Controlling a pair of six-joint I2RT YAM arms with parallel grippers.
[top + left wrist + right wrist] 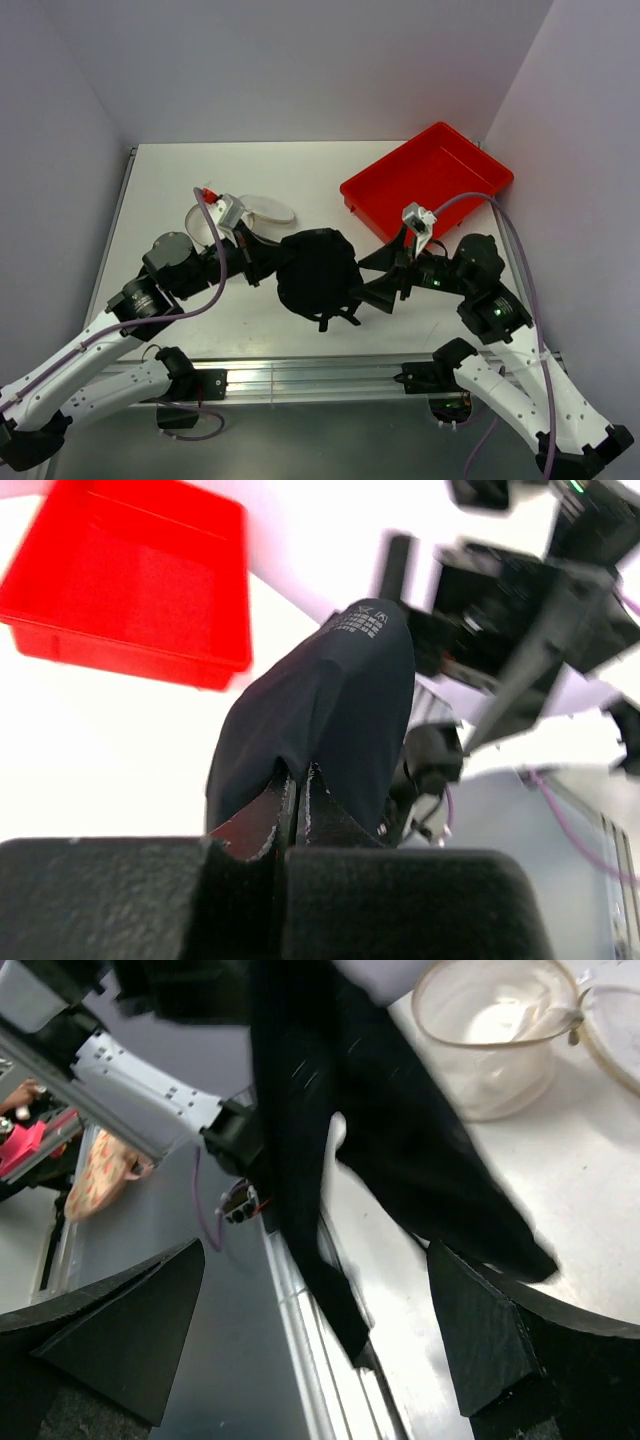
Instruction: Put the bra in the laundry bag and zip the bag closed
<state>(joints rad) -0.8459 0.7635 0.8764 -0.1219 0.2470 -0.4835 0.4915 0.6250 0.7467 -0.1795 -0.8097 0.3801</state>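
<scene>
A: Left fingers (400, 905) clenched tight on the black bra (318, 272), which hangs bunched just right of the bag (488, 1055)!
B: And the right fingers (500, 1345)? Spread wide, gripping nothing, on the bra's side away from the bag.
A: Bag's sitting open on the worktop (330, 170), lid (268, 209) lying flat beside it.
B: Red tray (428, 178) well off to the bag's right.

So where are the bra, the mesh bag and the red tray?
bra (318, 272), top view, middle of the black bundle.
mesh bag (495, 1085), right wrist view, its side wall.
red tray (430, 182), top view, its bare floor.
</scene>
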